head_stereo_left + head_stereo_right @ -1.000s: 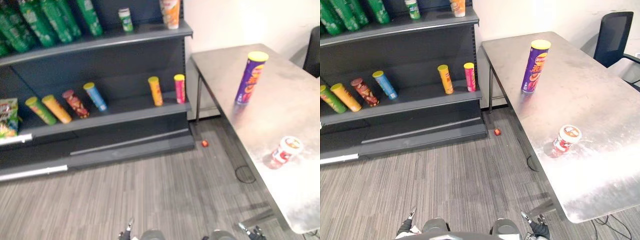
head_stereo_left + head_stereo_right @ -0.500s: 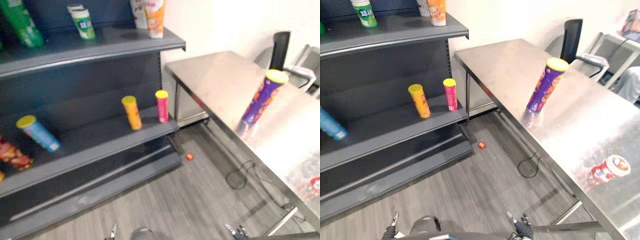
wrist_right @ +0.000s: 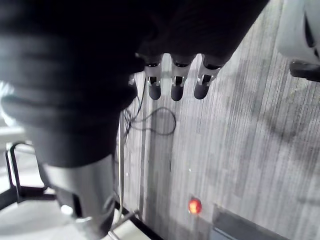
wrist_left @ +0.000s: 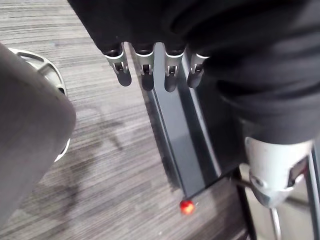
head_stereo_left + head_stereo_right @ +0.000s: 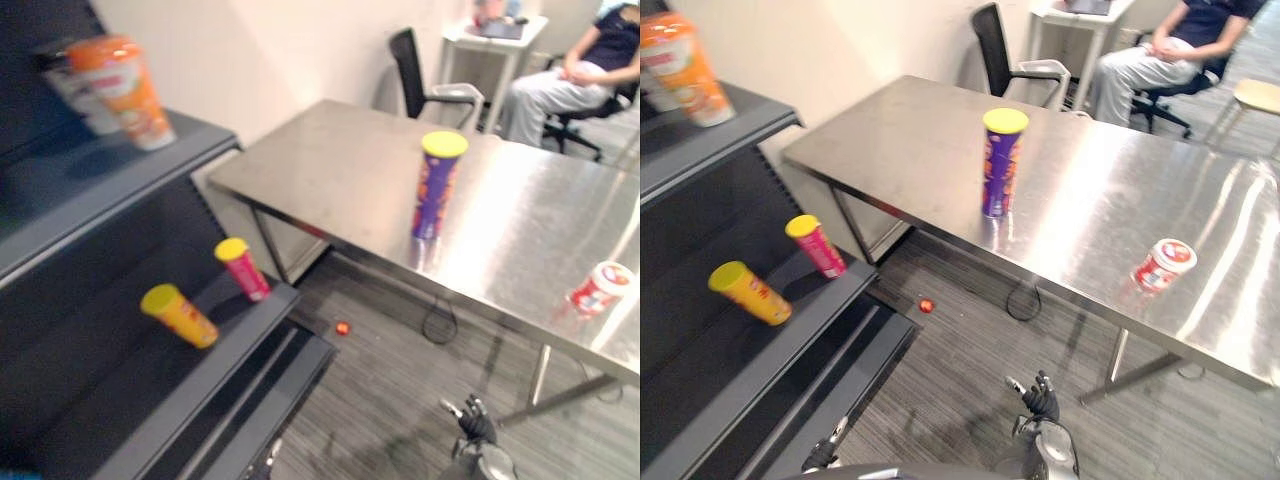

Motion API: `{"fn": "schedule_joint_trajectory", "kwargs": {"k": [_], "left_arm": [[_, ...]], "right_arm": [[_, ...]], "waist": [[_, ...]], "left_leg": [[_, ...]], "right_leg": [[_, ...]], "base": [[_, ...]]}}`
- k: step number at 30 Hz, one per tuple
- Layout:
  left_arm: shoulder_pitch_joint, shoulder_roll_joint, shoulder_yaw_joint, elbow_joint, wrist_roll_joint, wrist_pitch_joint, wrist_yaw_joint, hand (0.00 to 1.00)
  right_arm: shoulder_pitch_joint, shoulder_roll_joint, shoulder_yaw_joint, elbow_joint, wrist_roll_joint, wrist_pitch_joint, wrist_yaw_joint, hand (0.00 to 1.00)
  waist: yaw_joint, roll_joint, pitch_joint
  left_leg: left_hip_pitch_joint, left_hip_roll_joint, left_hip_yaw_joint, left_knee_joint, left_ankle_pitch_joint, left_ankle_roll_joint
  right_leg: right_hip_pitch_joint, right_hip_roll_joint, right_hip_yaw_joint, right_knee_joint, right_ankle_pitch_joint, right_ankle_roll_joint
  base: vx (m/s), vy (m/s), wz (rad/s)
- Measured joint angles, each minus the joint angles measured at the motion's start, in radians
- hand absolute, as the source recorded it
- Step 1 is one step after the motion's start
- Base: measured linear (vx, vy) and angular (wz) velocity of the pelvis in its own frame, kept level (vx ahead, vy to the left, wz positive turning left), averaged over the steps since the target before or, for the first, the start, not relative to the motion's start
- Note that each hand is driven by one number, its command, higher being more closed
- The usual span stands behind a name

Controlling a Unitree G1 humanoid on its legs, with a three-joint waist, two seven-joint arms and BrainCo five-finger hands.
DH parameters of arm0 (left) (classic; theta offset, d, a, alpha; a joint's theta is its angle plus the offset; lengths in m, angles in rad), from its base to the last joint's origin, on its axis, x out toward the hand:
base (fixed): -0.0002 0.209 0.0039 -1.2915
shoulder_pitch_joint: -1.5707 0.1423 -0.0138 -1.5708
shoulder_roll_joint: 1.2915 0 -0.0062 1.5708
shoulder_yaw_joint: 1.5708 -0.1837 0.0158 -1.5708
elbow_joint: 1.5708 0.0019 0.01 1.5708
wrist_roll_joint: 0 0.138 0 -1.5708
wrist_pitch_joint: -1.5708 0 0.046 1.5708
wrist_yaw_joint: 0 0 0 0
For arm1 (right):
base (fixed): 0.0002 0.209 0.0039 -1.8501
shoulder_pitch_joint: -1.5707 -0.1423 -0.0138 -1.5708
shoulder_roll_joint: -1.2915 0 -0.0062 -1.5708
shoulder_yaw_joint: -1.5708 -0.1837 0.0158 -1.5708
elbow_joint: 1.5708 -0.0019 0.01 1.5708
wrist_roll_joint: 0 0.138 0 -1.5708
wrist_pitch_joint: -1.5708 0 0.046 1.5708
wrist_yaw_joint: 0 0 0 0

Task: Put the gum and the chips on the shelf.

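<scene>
A tall purple chips can (image 5: 436, 185) with a yellow lid stands upright on the steel table (image 5: 340, 170), near its front edge. The gum, a small red and white tub (image 5: 600, 287), sits further right on the same table. The dark grey shelf (image 5: 95, 185) is at the left. My right hand (image 5: 1041, 400) hangs low over the floor in front of the table, fingers (image 3: 176, 86) straight and holding nothing. My left hand (image 4: 145, 72) also hangs down with straight, empty fingers, above the foot of the shelf.
A yellow can (image 5: 178, 315) and a pink can (image 5: 242, 270) stand on the lower shelf board; an orange cup (image 5: 122, 90) stands on the upper one. A small red ball (image 5: 342, 328) lies on the floor. Behind the table are a black chair (image 5: 415, 65) and a seated person (image 5: 570, 70).
The camera has swung to the right: the shelf slid off to the left, the table came to the middle, and the chair and seated person came into view. Can and tub stay put.
</scene>
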Motion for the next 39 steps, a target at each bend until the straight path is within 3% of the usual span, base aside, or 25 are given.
{"fn": "schedule_joint_trajectory", "kwargs": {"k": [1, 2, 3, 4, 5, 8, 9, 14, 19, 21, 22, 23, 24, 25, 26, 27, 28, 30, 31, 32, 33, 34, 35, 36, 39], "left_arm": [[-0.004, 0.000, -0.002, 0.010, 0.000, 0.000, 0.000, 0.00], [-0.007, 0.022, -0.002, 0.012, 0.002, 0.000, -0.001, 0.00], [-0.021, 0.027, -0.005, 0.017, 0.006, 0.001, 0.000, 0.00], [-0.025, 0.020, -0.010, 0.021, 0.006, 0.006, -0.001, 0.00], [-0.022, 0.012, -0.013, 0.028, 0.008, 0.010, -0.004, 0.00], [-0.015, -0.002, -0.012, 0.018, 0.007, 0.010, -0.004, 0.00], [-0.004, -0.002, -0.010, 0.007, 0.006, 0.011, -0.004, 0.00], [-0.004, 0.021, -0.001, -0.008, 0.010, 0.012, -0.003, 0.00], [-0.009, 0.018, 0.013, -0.007, 0.046, 0.014, 0.000, 0.00], [-0.014, 0.021, 0.032, -0.020, 0.043, 0.015, 0.005, 0.00], [-0.016, 0.015, 0.035, -0.028, 0.035, 0.015, 0.008, 0.00], [-0.016, 0.009, 0.037, -0.028, 0.033, 0.015, 0.011, 0.00], [-0.011, 0.005, 0.038, -0.027, 0.022, 0.016, 0.012, 0.00], [-0.005, 0.013, 0.030, -0.030, -0.006, 0.011, 0.008, 0.00], [-0.004, 0.014, 0.031, -0.030, -0.007, 0.011, 0.006, 0.00], [-0.004, 0.021, 0.031, -0.039, -0.014, 0.009, 0.001, 0.00], [-0.003, 0.025, 0.031, -0.045, -0.020, 0.009, 0.000, 0.00], [-0.004, 0.029, 0.030, -0.056, -0.046, 0.005, -0.004, 0.00], [-0.003, 0.027, 0.031, -0.058, -0.044, 0.005, -0.006, 0.00], [0.000, 0.016, 0.033, -0.054, -0.041, 0.004, -0.010, 0.00], [0.001, 0.010, 0.045, -0.045, -0.040, 0.003, -0.015, 0.00], [-0.002, 0.026, 0.054, -0.042, -0.033, 0.004, -0.020, 0.00], [-0.001, 0.040, 0.071, -0.045, -0.026, -0.001, -0.017, 0.00], [0.001, 0.050, 0.081, -0.042, -0.016, -0.003, -0.007, 0.00], [0.014, 0.048, 0.115, -0.025, -0.001, -0.001, 0.003, 0.00]], "right_arm": [[0.001, 0.001, 0.003, 0.000, 0.000, 0.000, 0.000, 0.00], [0.009, 0.017, 0.007, 0.000, 0.000, -0.005, 0.000, 0.00], [0.018, 0.022, 0.007, 0.008, 0.000, -0.007, 0.001, 0.00], [0.016, 0.017, -0.003, 0.012, 0.004, -0.008, 0.001, 0.00], [0.024, -0.001, -0.019, 0.017, 0.008, -0.012, -0.001, 0.00], [0.048, -0.025, -0.024, 0.056, 0.022, -0.012, -0.002, 0.00], [0.045, -0.025, -0.028, 0.065, 0.037, -0.012, -0.002, 0.00], [0.051, -0.008, -0.039, 0.065, 0.041, -0.013, 0.000, 0.00], [0.065, -0.004, -0.071, 0.066, 0.077, -0.014, -0.001, 0.00], [0.066, -0.004, -0.078, 0.072, 0.079, -0.015, -0.001, 0.00], [0.066, -0.011, -0.077, 0.073, 0.080, -0.017, 0.000, 0.00], [0.066, -0.016, -0.078, 0.074, 0.082, -0.017, 0.000, 0.00], [0.066, -0.020, -0.077, 0.078, 0.087, -0.017, -0.001, 0.00], [0.062, -0.030, -0.081, 0.092, 0.087, -0.015, -0.001, 0.00], [0.062, -0.030, -0.085, 0.095, 0.087, -0.015, -0.001, 0.00], [0.063, -0.031, -0.099, 0.115, 0.087, -0.015, -0.002, 0.00], [0.064, -0.033, -0.099, 0.128, 0.087, -0.013, -0.002, 0.00], [0.063, -0.034, -0.114, 0.161, 0.088, -0.008, -0.001, 0.00], [0.065, -0.032, -0.126, 0.162, 0.088, -0.007, -0.001, 0.00], [0.071, -0.032, -0.139, 0.154, 0.091, -0.008, 0.000, 0.00], [0.077, -0.044, -0.144, 0.152, 0.095, -0.007, -0.002, 0.00], [0.079, -0.034, -0.138, 0.153, 0.095, 0.000, -0.003, 0.00], [0.096, -0.009, -0.128, 0.146, 0.095, -0.001, 0.000, 0.00], [0.105, 0.021, -0.125, 0.143, 0.095, 0.000, -0.001, 0.00], [0.108, 0.038, -0.122, 0.135, 0.096, -0.003, -0.006, 0.00]], "waist": [[0.000, -0.002, 0.001], [-0.001, -0.040, 0.010], [0.001, -0.052, 0.012], [-0.001, -0.039, 0.017], [-0.028, -0.037, 0.031], [-0.024, -0.024, 0.032], [-0.024, -0.024, 0.032], [-0.022, -0.049, 0.047], [-0.028, -0.051, 0.051], [-0.028, -0.061, 0.060], [-0.030, -0.057, 0.069], [-0.032, -0.047, 0.072], [-0.040, -0.035, 0.075], [-0.047, -0.039, 0.075], [-0.049, -0.039, 0.076], [-0.047, -0.047, 0.079], [-0.046, -0.051, 0.082], [-0.039, -0.058, 0.086], [-0.038, -0.058, 0.086], [-0.042, -0.037, 0.083], [-0.037, -0.028, 0.081], [-0.041, -0.036, 0.070], [-0.038, -0.085, 0.058], [-0.024, -0.113, 0.043], [-0.019, -0.132, 0.021]], "left_leg": [[0.011, 0.010, 0.003, -0.005, 0.000, -0.001], [0.029, 0.003, 0.013, -0.008, 0.000, -0.002], [0.046, -0.007, 0.018, -0.010, -0.002, -0.006], [0.048, 0.003, 0.014, -0.008, 0.002, -0.012], [0.049, 0.014, -0.011, -0.006, 0.031, -0.043], [0.071, -0.020, -0.062, -0.126, 0.076, -0.095], [0.072, -0.026, -0.041, -0.137, 0.086, -0.086], [0.071, -0.057, -0.020, -0.122, 0.086, -0.086], [0.062, -0.057, 0.026, -0.012, 0.087, -0.086], [-0.002, 0.006, 0.023, 0.227, 0.087, -0.085], [-0.042, 0.075, 0.018, 0.392, 0.096, -0.069], [-0.058, 0.110, 0.011, 0.472, 0.114, -0.041], [-0.090, 0.154, -0.035, 0.597, 0.186, 0.037], [-0.158, 0.165, -0.119, 0.716, 0.125, 0.027], [-0.176, 0.164, -0.134, 0.730, 0.099, 0.023], [-0.248, 0.144, -0.200, 0.755, 0.018, 0.005], [-0.283, 0.129, -0.230, 0.743, -0.011, -0.005], [-0.347, 0.064, -0.319, 0.525, -0.043, -0.042], [-0.342, 0.035, -0.352, 0.388, -0.026, -0.059], [-0.334, 0.015, -0.428, 0.195, 0.073, -0.068], [-0.339, 0.012, -0.466, 0.144, 0.103, -0.061], [-0.329, -0.009, -0.473, 0.144, 0.102, -0.063], [-0.289, -0.048, -0.454, 0.058, 0.114, -0.056], [-0.244, -0.079, -0.418, -0.034, 0.138, -0.053], [-0.152, -0.121, -0.374, -0.170, 0.165, -0.046]], "right_leg": [[0.010, 0.043, -0.025, -0.068, -0.019, -0.001], [0.037, 0.103, -0.057, -0.221, 0.011, -0.028], [0.077, 0.123, -0.077, -0.270, -0.016, -0.016], [0.087, 0.141, -0.078, -0.293, -0.011, -0.015], [0.127, 0.180, -0.082, -0.380, 0.011, -0.001], [0.203, 0.230, -0.079, -0.523, 0.074, 0.018], [0.212, 0.246, -0.070, -0.553, 0.089, 0.028], [0.225, 0.258, -0.006, -0.674, 0.169, 0.042], [0.226, 0.237, 0.049, -0.681, 0.173, 0.044], [0.231, 0.219, 0.084, -0.673, 0.155, 0.032], [0.245, 0.225, 0.105, -0.671, 0.143, 0.038], [0.256, 0.229, 0.115, -0.670, 0.134, 0.038], [0.281, 0.235, 0.141, -0.666, 0.116, 0.034], [0.295, 0.215, 0.173, -0.653, 0.092, 0.037], [0.294, 0.211, 0.179, -0.648, 0.087, 0.036], [0.294, 0.185, 0.205, -0.636, 0.074, 0.045], [0.295, 0.170, 0.214, -0.630, 0.070, 0.047], [0.300, 0.126, 0.265, -0.612, 0.073, 0.062], [0.301, 0.118, 0.283, -0.612, 0.072, 0.090], [0.311, 0.136, 0.311, -0.622, 0.070, 0.142], [0.323, 0.147, 0.333, -0.636, 0.068, 0.156], [0.331, 0.133, 0.344, -0.653, 0.063, 0.164], [0.318, 0.119, 0.371, -0.645, 0.051, 0.151], [0.296, 0.099, 0.399, -0.621, 0.040, 0.131], [0.285, 0.090, 0.411, -0.612, 0.040, 0.119]], "base": [[0.06, -0.274, -0.88], [0.07, -0.228, -0.61], [0.08, -0.192, -0.57], [0.11, -0.152, -0.27], [0.09, -0.116, -0.07], [0.00, -0.028, 0.00], [-0.07, 0.030, -0.15], [-0.02, 0.065, -0.32], [0.07, 0.054, -0.35], [0.12, -0.052, -0.51], [0.14, -0.080, -0.53], [0.21, -0.036, -0.63], [0.27, 0.039, -0.71], [0.29, 0.072, -0.63], [0.27, 0.095, -0.59], [0.19, 0.086, -0.34], [0.28, 0.166, -0.56], [0.25, 0.220, -0.75], [0.19, 0.306, -0.86], [0.24, 0.417, -0.75], [0.21, 0.360, -0.48], [0.22, 0.277, -0.23], [0.18, 0.160, -0.17], [0.14, 0.113, -0.28], [0.12, 0.081, -0.49]]}}
